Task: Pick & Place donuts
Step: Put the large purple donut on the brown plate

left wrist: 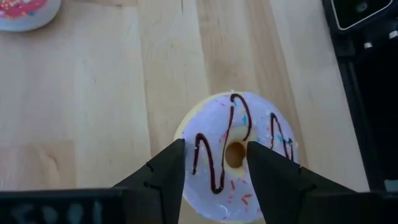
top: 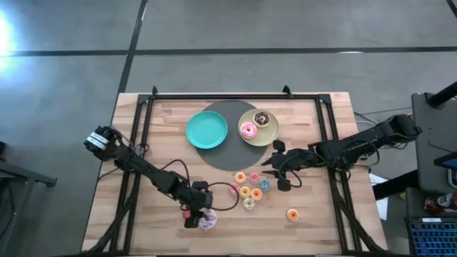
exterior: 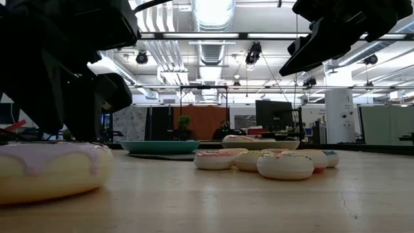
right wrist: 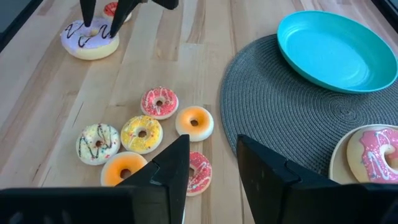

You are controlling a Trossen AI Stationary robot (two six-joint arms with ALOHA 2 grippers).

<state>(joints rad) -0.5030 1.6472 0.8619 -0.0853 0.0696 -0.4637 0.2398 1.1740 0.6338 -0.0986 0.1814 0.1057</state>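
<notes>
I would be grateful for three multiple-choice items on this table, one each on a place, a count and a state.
1. Where does the large pink-frosted toy ring donut lie?
A. on the round teal plate
B. on the round beige plate
C. on the bare wooden table

2. How many donuts lie on the beige plate?
A. none
B. two
C. five

3. How is the right claw?
A. shut on a tiny yellow donut
B. shut on the rim of the teal plate
C. open, holding nothing

Answers:
1 B: the pink-frosted toy ring donut sits on the round beige plate.
2 B: only the pink one and a chocolate-frosted toy donut lie there.
3 C: the right claw shows a clear gap between its fingers, with nothing in it.
</notes>
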